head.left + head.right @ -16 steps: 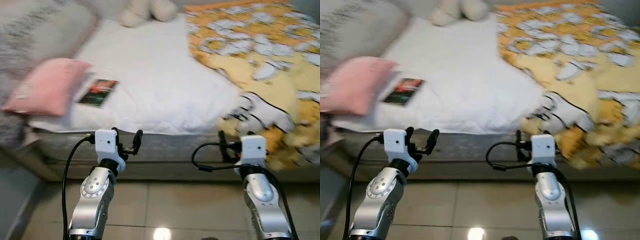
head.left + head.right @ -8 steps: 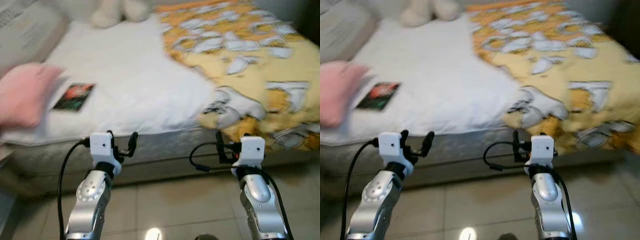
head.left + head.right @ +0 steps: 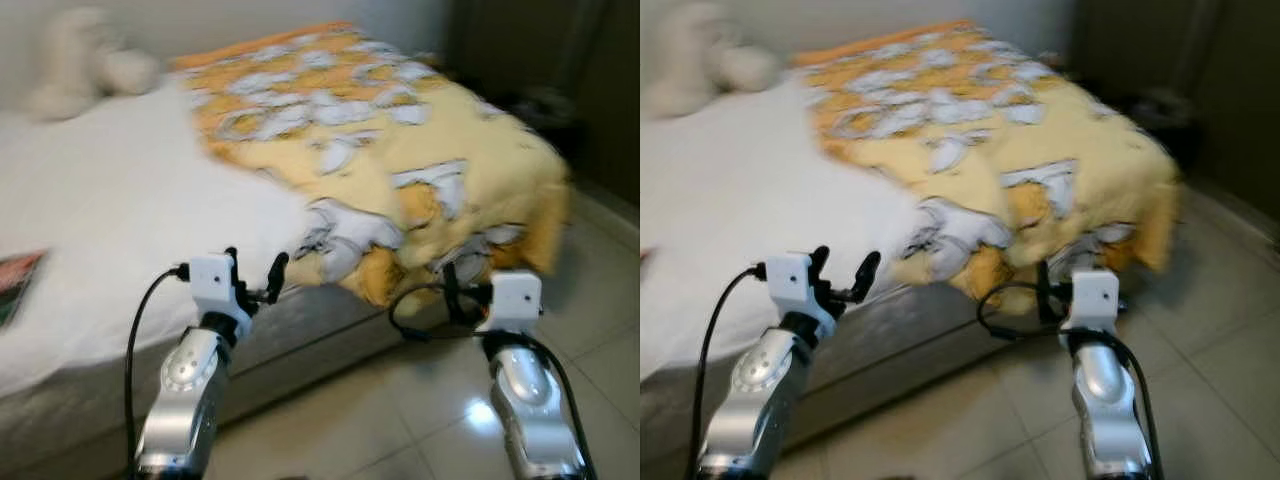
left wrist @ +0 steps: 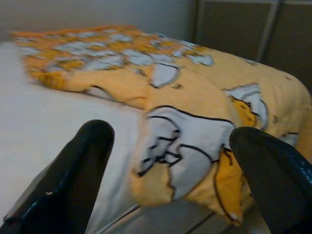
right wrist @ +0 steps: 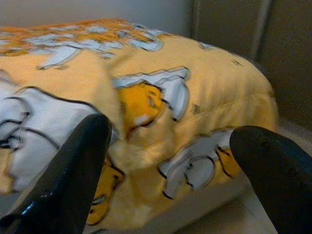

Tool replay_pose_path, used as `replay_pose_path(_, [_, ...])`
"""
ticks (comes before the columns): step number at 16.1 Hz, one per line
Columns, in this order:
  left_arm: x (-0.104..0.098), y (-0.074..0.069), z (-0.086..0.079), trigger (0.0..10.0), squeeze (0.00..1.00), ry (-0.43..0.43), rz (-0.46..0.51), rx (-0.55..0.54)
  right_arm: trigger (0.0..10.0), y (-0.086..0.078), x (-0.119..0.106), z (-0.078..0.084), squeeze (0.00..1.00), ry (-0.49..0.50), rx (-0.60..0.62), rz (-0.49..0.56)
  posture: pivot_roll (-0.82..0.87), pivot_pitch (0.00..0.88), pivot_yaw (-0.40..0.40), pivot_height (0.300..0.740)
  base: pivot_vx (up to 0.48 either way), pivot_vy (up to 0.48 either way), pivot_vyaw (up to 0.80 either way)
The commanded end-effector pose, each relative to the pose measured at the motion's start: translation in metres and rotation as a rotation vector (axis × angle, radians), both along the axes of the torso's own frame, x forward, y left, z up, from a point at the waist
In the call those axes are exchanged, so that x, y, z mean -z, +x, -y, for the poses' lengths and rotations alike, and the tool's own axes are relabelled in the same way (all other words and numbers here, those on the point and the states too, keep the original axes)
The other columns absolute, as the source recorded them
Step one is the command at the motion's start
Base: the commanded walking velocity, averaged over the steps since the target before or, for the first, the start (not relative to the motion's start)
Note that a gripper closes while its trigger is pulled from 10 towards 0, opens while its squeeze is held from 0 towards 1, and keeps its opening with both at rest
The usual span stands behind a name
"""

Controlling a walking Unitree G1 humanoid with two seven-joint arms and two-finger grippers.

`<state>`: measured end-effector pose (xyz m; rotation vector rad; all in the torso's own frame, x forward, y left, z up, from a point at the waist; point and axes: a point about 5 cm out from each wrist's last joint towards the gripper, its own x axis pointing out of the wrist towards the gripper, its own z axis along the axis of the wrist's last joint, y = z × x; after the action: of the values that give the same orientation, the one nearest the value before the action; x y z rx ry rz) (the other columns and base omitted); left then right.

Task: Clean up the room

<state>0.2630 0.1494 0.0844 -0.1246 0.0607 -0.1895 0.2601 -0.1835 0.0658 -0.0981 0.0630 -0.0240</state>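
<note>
Both arms up in front of the robot, over tiled floor (image 3: 420, 400), short of the bed. Left gripper (image 3: 254, 283) fingers spread apart, nothing held; right gripper (image 5: 170, 161) also spread wide and empty per its wrist cam. Just past them is the mattress edge (image 3: 300, 335), with the yellow patterned blanket (image 3: 400, 180) bunched and spilling over that edge between the two grippers. Judgement: soft, light, bulky, will drape and slide on the white sheet (image 3: 110, 220) rather than lift as one piece; best grab is the crumpled white-and-yellow fold (image 4: 180, 146) at the near edge, one gripper each side. Magazine or book (image 3: 15, 285) lies on the sheet at far left. Plush toy (image 3: 85, 70) sits further back, blurred. Open floor to the right of the bed; dark wall or wardrobe (image 3: 560, 70) beyond limits room there.
</note>
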Motion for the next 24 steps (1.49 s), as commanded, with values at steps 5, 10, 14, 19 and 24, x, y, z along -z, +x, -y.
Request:
replay_pose_path(5, [0.005,0.01,-0.009,10.0,0.0,-0.018,-0.047,-0.05,10.0,-0.001,0.004,-0.013,0.24,-0.022,-0.15,-0.035,-0.22,0.0,0.153,0.732,0.469,0.0,-0.16])
replay_pose_path(10, [0.011,0.01,-0.018,10.0,0.0,0.017,-0.079,-0.086,10.0,-0.001,0.004,-0.013,0.25,-0.022,-0.168,-0.037,-0.22,0.0,0.155,0.732,0.19,0.288,0.0])
replay_pose_path(14, [0.009,0.013,-0.01,10.0,0.0,0.086,-0.061,-0.036,10.0,-0.002,0.004,-0.015,0.25,-0.021,-0.182,-0.039,-0.22,0.0,0.154,0.732,0.191,0.384,0.0])
replay_pose_path(19, [0.0,0.026,-0.009,10.0,0.0,0.125,-0.038,-0.021,10.0,-0.004,0.006,-0.018,0.25,-0.02,-0.193,-0.048,-0.23,0.0,0.165,0.732,0.112,0.156,0.0])
replay_pose_path(24, [0.004,0.024,-0.006,10.0,0.0,0.091,-0.055,-0.014,10.0,-0.007,0.006,-0.021,0.27,-0.019,-0.233,-0.046,-0.23,0.0,0.166,0.732,0.189,0.216,0.0])
